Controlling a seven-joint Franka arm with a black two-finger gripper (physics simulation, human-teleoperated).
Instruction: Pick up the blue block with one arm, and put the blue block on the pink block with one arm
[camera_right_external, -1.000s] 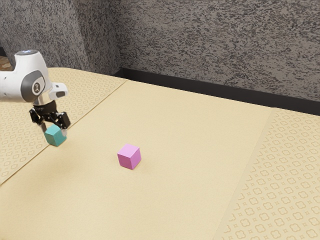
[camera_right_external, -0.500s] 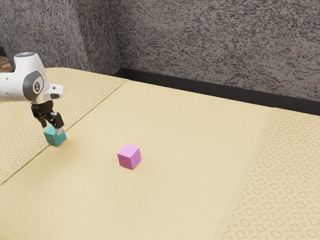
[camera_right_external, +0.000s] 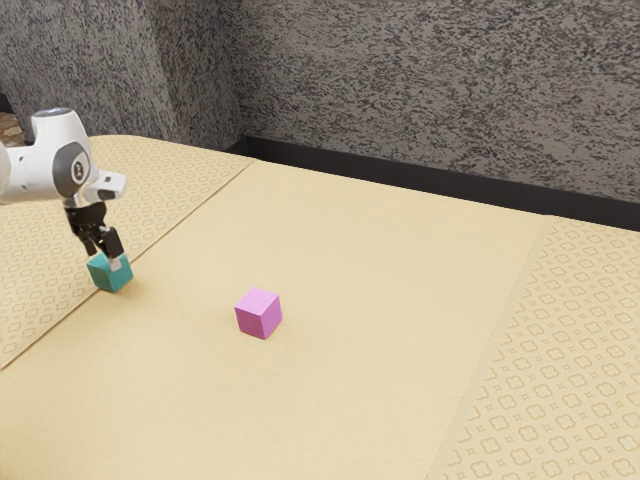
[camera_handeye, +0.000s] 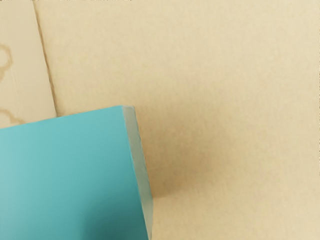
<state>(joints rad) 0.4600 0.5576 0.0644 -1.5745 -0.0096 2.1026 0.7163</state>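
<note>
The blue block (camera_right_external: 110, 274), a teal cube, rests on the table (camera_right_external: 400, 300) near the exterior view's left edge. My gripper (camera_right_external: 107, 257) points straight down onto it, one finger on each side of its top, shut on it. In the wrist view the blue block (camera_handeye: 70, 175) sits large directly under my hand, still down on the tan surface. The pink block (camera_right_external: 258, 313) stands by itself on the table, well off toward the exterior view's right of the blue block.
A patterned mat (camera_right_external: 40, 260) lies beside the blue block at the exterior view's left, and another patterned mat (camera_right_external: 560, 380) at the right. A dark speckled wall (camera_right_external: 420, 90) runs behind the table.
My hand came down onto the blue block and its fingers drew in from a wide spread to the block's sides. Neither block has moved.
</note>
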